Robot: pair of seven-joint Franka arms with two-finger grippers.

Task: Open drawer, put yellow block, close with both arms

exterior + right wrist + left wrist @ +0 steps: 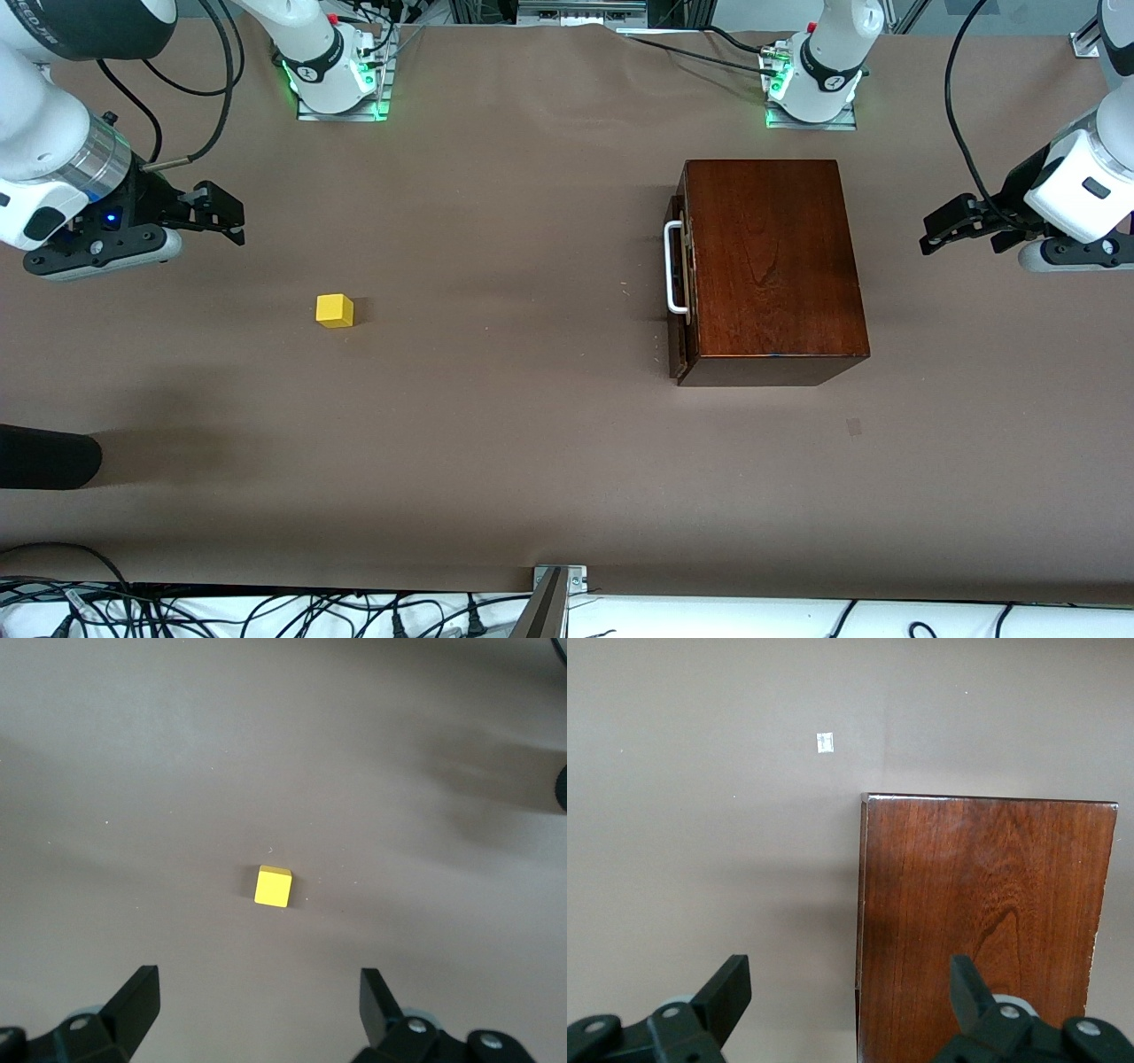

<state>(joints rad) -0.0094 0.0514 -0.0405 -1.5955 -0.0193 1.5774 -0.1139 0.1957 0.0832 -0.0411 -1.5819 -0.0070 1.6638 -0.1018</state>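
Note:
The reddish-brown wooden box (775, 266) lies toward the left arm's end of the table. Its drawer (679, 275) is pushed in, and the white handle (674, 268) faces the right arm's end. The yellow block (335, 310) sits alone on the table toward the right arm's end. My right gripper (226, 213) hovers open and empty beside the block. The right wrist view shows the block (273, 886) ahead of the open fingers (137, 997). My left gripper (939, 229) hovers open and empty beside the box. The left wrist view shows the box top (983, 921).
A dark rounded object (44, 456) reaches in at the right arm's end, nearer the front camera than the block. A small dark mark (853, 427) is on the table nearer the camera than the box. A small white tag (825, 742) lies near a box corner.

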